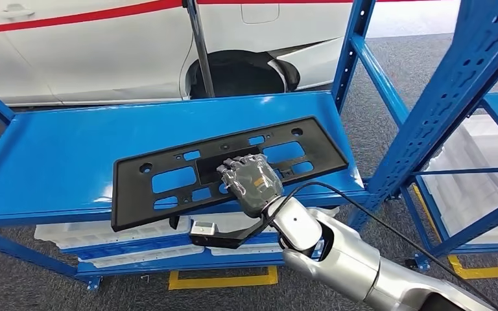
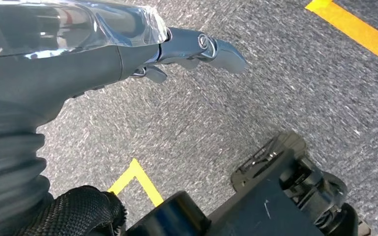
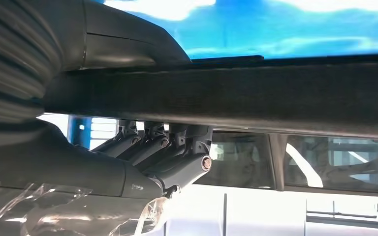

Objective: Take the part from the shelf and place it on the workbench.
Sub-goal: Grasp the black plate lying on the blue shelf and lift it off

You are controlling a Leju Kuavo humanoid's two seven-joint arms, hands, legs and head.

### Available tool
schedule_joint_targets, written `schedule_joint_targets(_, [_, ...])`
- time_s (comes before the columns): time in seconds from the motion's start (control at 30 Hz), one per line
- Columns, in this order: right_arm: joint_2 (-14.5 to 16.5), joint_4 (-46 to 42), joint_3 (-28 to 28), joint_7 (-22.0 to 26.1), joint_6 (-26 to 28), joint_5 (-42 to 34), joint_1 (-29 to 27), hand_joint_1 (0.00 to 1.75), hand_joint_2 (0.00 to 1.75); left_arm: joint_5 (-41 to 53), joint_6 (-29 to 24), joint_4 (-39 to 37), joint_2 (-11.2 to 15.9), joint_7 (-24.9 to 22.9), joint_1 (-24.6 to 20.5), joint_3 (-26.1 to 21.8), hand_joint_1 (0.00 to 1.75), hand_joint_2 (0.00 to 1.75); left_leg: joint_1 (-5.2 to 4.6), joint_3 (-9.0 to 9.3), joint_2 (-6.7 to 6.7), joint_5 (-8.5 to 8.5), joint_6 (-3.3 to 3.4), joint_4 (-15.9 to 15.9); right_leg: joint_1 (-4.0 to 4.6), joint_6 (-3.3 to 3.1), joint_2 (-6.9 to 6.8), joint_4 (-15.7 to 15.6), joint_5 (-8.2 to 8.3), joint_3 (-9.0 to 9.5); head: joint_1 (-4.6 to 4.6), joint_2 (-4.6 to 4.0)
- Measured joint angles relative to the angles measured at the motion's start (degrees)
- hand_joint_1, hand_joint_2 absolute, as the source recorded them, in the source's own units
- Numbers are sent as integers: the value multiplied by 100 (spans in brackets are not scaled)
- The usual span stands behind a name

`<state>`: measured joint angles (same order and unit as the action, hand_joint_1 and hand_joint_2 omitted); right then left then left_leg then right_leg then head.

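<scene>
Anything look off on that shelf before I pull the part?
The black part is held askew above the blue shelf, its near-left corner overhanging the front edge. The right hand grips its near edge. No visible damage.

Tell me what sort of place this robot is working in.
Most likely a car assembly or workshop floor. Blue steel shelving sits below a black plastic part that the right robot hand grips, a white car body stands just behind, and yellow floor markings cross the grey carpet.

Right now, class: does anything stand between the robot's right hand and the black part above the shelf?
No. The right hand already grips the near edge of the black part, which juts past the blue shelf front.
</scene>
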<state>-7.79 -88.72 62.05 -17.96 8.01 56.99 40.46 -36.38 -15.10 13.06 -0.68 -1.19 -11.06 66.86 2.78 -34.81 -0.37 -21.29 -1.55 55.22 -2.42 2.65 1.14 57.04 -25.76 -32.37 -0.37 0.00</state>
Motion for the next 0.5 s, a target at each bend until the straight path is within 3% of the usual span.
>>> schedule_joint_targets(0.07, [-3, -7, 0, -2, -15, -5, 0, 175, 175, 0, 2, 0, 0, -3, -14, -2, 0, 175, -20, -184, 14, -449, 14, 556, 29, -105, -19, -1, 71, -86, -1, 0])
schedule_joint_targets(0.13, [-8, -13, 1, -8, -22, -16, -7, 175, 175, -2, 2, 0, 0, -5, -38, -4, 0, 175, -83, -395, 14, -955, 65, 1387, 89, -173, -33, 0, 143, -184, -2, 0])
schedule_joint_targets(0.17, [-9, -13, 1, -14, -22, -25, -13, 175, 175, -2, 2, 0, -1, -10, -46, -4, 0, 175, -119, -415, 13, -1083, 101, 1647, 126, -198, -37, 1, 180, -234, -2, 0])
schedule_joint_targets(0.2, [-10, -13, 1, -22, -22, -39, -19, 175, 175, -2, 3, 0, -2, -16, -44, -4, 0, 175, -159, -336, 13, -1103, 154, 1699, 166, -219, -38, 2, 217, -280, -2, 0])
schedule_joint_targets(0.23, [-10, -14, 1, -30, -20, -52, -23, 175, 175, -1, 5, 1, -3, -23, -37, -3, 0, 175, -205, -148, 12, -1026, 228, 1509, 207, -237, -34, 2, 255, -322, -2, 0])
schedule_joint_targets(0.3, [-10, -27, -2, -39, -15, -72, -26, 175, 175, 2, 6, -3, 9, -36, -9, -1, 0, 175, -320, 405, 11, -810, 458, 688, 267, -260, -24, 2, 329, -394, 4, 0])
schedule_joint_targets(0.37, [-21, -42, -10, -45, -9, -79, -30, 175, 175, 4, 3, -7, 15, -38, 26, 1, 0, 175, -419, 752, 34, -677, 586, 74, 263, -254, -18, -9, 402, -439, 18, 0])
schedule_joint_targets(0.43, [-32, -48, -15, -44, -6, -87, -36, 175, 175, 3, 0, -9, 9, -38, 52, 3, 0, 175, -470, 778, 49, -606, 561, -66, 219, -209, -20, -27, 483, -460, 20, 0])
schedule_joint_targets(0.5, [-40, -58, -19, -43, -2, -91, -41, 175, 175, 1, 1, -10, 8, -38, 61, 4, 0, 175, -440, 748, 64, -486, 540, -173, 212, -146, -29, 9, 453, -507, 9, 0])
